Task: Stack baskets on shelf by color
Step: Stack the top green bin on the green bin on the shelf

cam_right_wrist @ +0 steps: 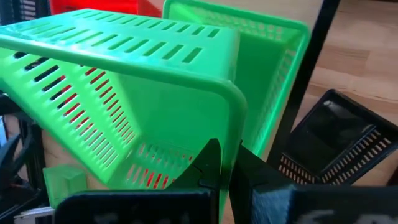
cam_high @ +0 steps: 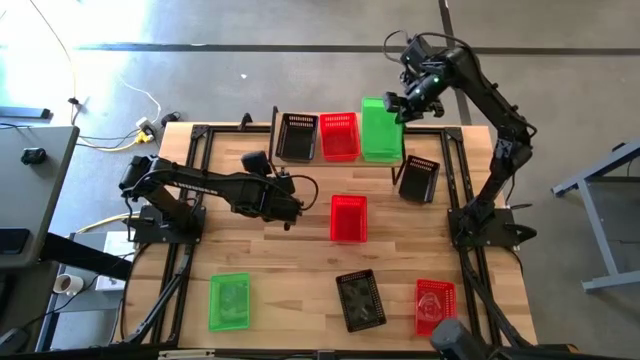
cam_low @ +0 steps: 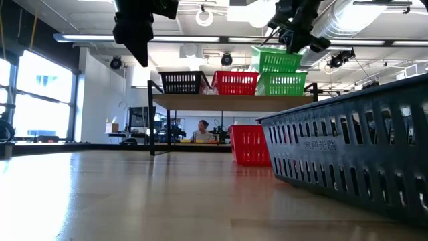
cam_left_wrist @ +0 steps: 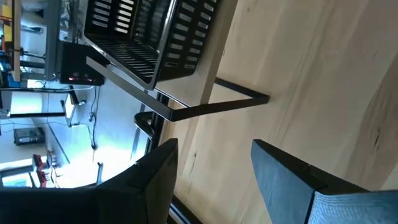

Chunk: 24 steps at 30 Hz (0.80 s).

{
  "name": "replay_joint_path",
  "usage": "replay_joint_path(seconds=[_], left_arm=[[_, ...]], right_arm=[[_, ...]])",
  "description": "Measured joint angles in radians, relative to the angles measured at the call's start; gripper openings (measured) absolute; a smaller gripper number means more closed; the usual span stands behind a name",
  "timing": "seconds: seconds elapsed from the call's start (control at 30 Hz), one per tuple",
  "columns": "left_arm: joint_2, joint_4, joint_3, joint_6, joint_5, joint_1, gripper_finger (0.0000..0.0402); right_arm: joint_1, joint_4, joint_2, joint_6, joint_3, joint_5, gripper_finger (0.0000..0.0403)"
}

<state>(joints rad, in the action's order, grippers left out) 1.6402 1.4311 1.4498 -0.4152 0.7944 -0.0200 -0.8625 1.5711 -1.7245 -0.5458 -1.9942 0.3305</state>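
Gripping green basket rim, right end effector

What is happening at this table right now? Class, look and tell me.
The right tool is shut on the rim of a green basket, holding it tilted over another green basket on the shelf. A black basket and a red basket sit beside that one. The left tool hangs open over the table; five more baskets remain there.

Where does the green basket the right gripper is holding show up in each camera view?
High: green basket at the shelf's right end.
Low: upper right, tilted above another green one.
Left wrist: not visible.
Right wrist: fills the frame, right gripper on its rim.
Shared landmark: the shelf.
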Motion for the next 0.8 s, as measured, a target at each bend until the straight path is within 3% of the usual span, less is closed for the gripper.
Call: replay_joint_path(seconds=[0.13, 0.67, 0.8], left_arm=[[0.000, 0.000, 0.000, 0.000, 0.000, 0.000, 0.0195], [0.000, 0.000, 0.000, 0.047, -0.002, 0.000, 0.0195], [0.000, 0.000, 0.000, 0.051, -0.021, 0.000, 0.0195]], right_arm=[[0.009, 0.000, 0.000, -0.027, 0.000, -0.049, 0.0000], [0.025, 0.000, 0.007, -0.060, 0.001, -0.043, 0.0000], [0.057, 0.000, 0.048, -0.087, 0.001, -0.095, 0.0000]])
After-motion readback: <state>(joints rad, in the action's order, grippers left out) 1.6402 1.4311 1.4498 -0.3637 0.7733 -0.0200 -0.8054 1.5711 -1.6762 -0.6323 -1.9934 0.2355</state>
